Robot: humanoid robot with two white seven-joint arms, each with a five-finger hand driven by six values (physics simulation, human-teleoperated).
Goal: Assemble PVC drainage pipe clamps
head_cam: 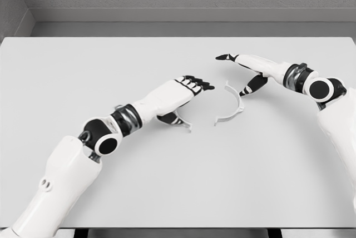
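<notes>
Placing step; left robot hand (186, 89) over one clamp half (182, 122), holding it between thumb and fingers; right robot hand (245, 68) spread beside other clamp half (231, 104); next likely: left hand sets its half down, lets go.

Matt pale grey bench (167, 193) with a smooth, even surface, white smooth plastic-looking clamp half (232, 104) with a faint sheen, arm shells glossy white, left hand (181, 94) and right hand (250, 68) white with black fingertips, wrist joints dark with shiny metallic rings
</notes>
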